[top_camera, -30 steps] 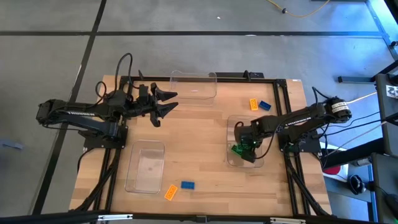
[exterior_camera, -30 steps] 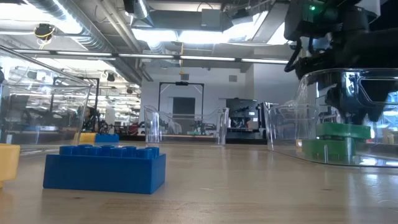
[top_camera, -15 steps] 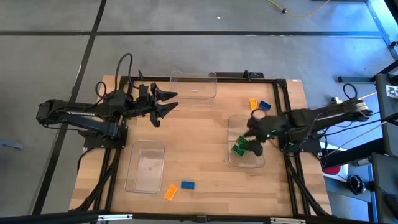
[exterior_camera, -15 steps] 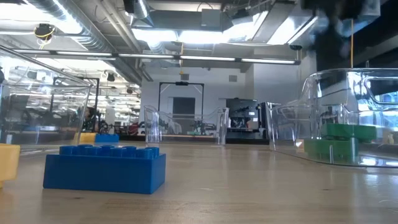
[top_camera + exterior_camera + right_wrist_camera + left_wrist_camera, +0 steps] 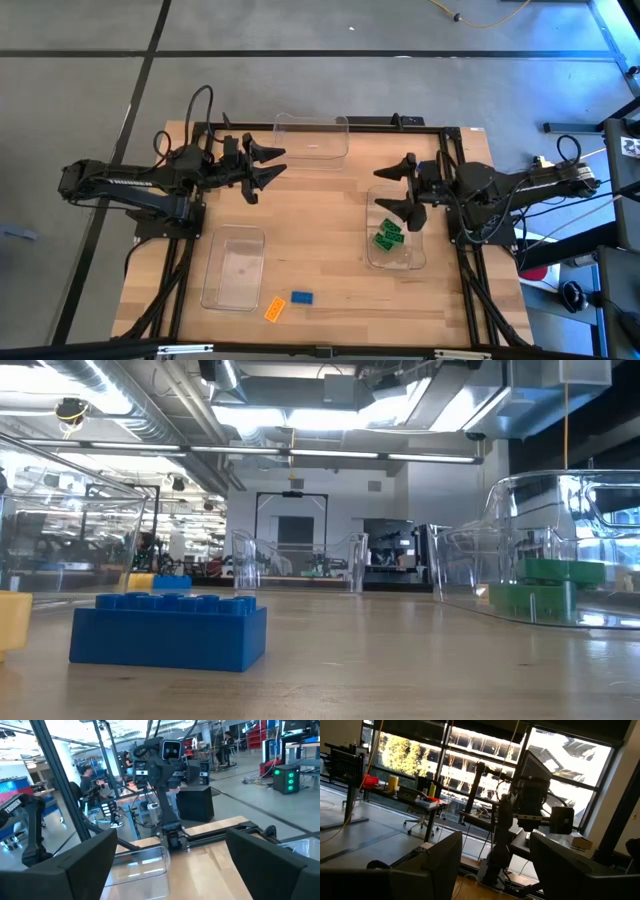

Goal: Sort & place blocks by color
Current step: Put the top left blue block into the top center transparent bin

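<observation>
The right pincer (image 5: 402,190) hung open and empty above the desk (image 5: 320,240), over the far end of the clear tray (image 5: 395,262) at the desk's right edge. Three green blocks (image 5: 387,235) lay inside that tray, close together; in the low view they showed through its wall (image 5: 545,588).

The left pincer (image 5: 265,163) waited with its fingers spread and nothing between them, near the far left corner, just beside a second clear tray (image 5: 312,140) at the far edge. A third clear tray (image 5: 233,268) stood near the left edge, toward the near side.

Just beside that third tray's near right corner, an orange block (image 5: 274,309) and a blue block (image 5: 302,298) rested on the bare wood, close to each other and near the near edge. The blue block (image 5: 170,630) filled the low view's foreground, with the orange one (image 5: 14,622) next to it. Other blocks near the far right corner were hidden by the right arm.
</observation>
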You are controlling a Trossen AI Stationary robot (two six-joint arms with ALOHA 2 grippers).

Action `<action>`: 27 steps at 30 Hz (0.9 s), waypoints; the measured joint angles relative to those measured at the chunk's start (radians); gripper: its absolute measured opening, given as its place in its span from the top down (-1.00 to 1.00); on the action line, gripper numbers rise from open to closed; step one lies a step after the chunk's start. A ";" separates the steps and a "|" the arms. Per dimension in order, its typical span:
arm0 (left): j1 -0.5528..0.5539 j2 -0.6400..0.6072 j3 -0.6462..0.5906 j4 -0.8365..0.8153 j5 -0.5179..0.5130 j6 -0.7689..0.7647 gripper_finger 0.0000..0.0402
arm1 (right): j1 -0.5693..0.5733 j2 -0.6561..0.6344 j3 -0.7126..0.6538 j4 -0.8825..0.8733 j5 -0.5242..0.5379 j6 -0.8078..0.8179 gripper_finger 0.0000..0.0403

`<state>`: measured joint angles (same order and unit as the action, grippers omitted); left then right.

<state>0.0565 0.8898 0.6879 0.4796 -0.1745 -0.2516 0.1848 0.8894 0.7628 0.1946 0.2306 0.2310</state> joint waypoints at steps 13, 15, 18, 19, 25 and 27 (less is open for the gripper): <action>0.002 0.000 0.020 -0.050 -0.048 -0.042 -0.11 | 0.000 0.000 0.000 -0.005 -0.003 0.002 -0.86; 0.028 0.003 0.088 -0.213 -0.120 -0.076 -0.11 | 0.000 0.000 0.000 -0.005 -0.003 0.002 -0.86; 0.125 0.029 0.248 -0.613 -0.180 -0.120 -0.11 | 0.000 0.000 0.000 -0.005 0.006 0.002 -0.86; 0.175 0.046 0.307 -0.748 -0.181 -0.135 -0.11 | 0.000 0.000 0.000 -0.005 0.009 0.001 -0.86; 0.563 0.213 0.535 -1.384 -0.029 -0.095 -0.11 | 0.000 0.001 0.000 -0.006 0.012 0.011 -0.86; 0.682 0.277 0.540 -1.491 0.080 -0.044 -0.11 | 0.000 0.001 0.000 -0.006 0.012 0.035 -0.86</action>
<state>0.7381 1.1668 1.2276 -1.0111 -0.0949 -0.2956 0.1852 0.8902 0.7624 0.1890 0.2424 0.2663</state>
